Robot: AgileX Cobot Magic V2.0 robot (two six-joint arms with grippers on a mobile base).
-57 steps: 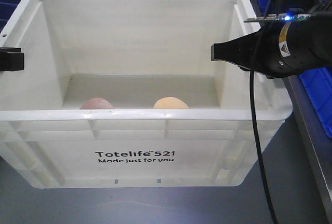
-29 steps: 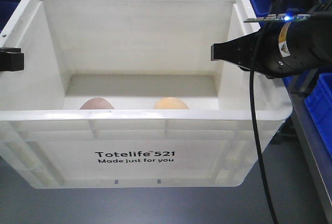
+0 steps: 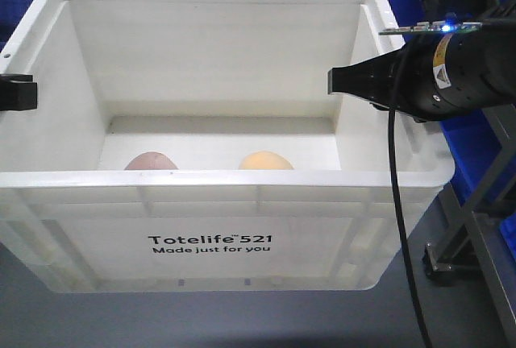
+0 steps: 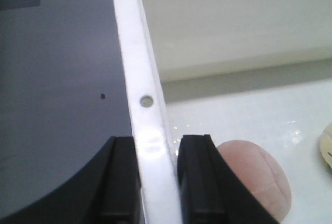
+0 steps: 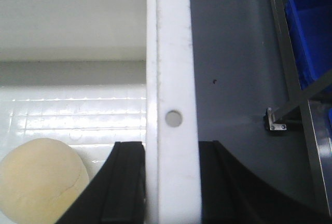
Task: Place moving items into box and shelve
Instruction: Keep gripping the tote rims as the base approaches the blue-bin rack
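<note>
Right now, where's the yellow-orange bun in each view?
Front-facing: yellow-orange bun on the floor of the crate, right of centre, just behind the near rim, right of the pink bun.
Left wrist: only a pale sliver at the right edge, likely it.
Right wrist: bottom-left corner, left of the rim.
Shared landmark: the crate's white rim; both wrist views show a small round hole in it.
</note>
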